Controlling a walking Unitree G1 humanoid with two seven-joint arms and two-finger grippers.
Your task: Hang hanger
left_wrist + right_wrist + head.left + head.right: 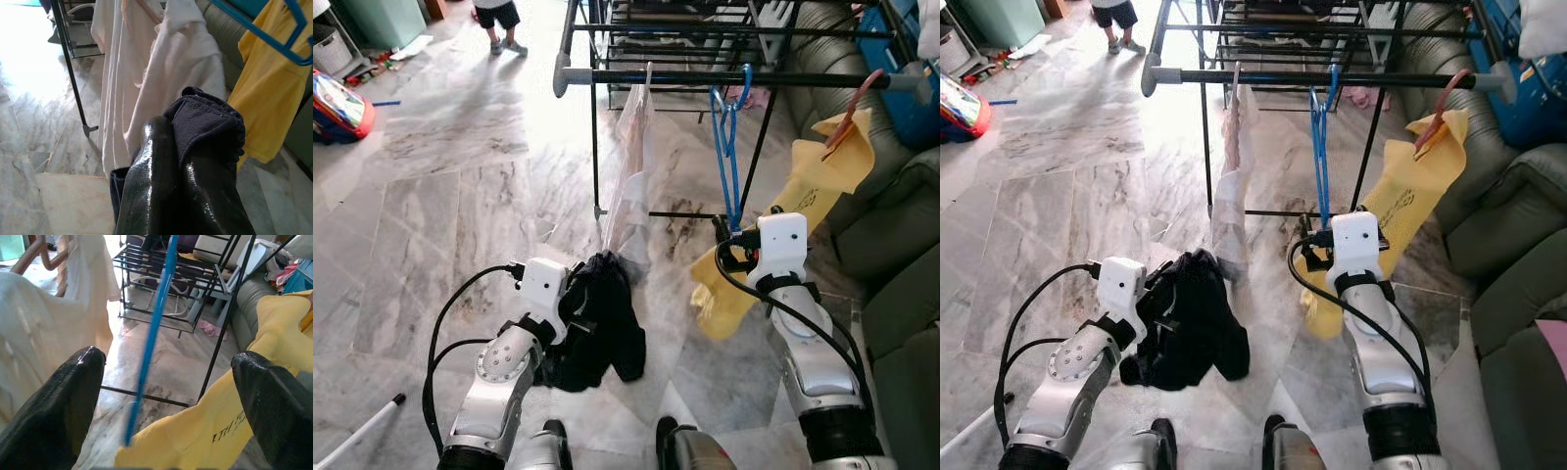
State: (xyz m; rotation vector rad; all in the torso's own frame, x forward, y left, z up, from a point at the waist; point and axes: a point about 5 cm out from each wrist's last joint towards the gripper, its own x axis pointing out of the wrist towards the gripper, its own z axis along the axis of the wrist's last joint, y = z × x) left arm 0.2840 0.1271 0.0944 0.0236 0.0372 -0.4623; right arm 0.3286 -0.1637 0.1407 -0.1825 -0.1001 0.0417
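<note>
An empty blue hanger (726, 157) hangs by its hook from the grey rail (705, 76) of a clothes rack. My right gripper (726, 233) is at the hanger's lower end. In the right wrist view this gripper (168, 377) is open, with the hanger's blue bar (154, 333) running between its two fingers without touching them. My left gripper (579, 294) is lower and to the left, shut on a dark garment (604, 323) that droops towards the floor. The left wrist view has its fingers (166, 166) pressed together on the dark ribbed cloth (205, 122).
A white garment (628, 176) hangs left of the blue hanger and a yellow shirt (808, 186) on a pink hanger to its right. A green sofa (901, 245) lines the right side. A second rack (685, 29) stands behind. A person (499, 20) stands far back, with a red toy (337, 103) at left.
</note>
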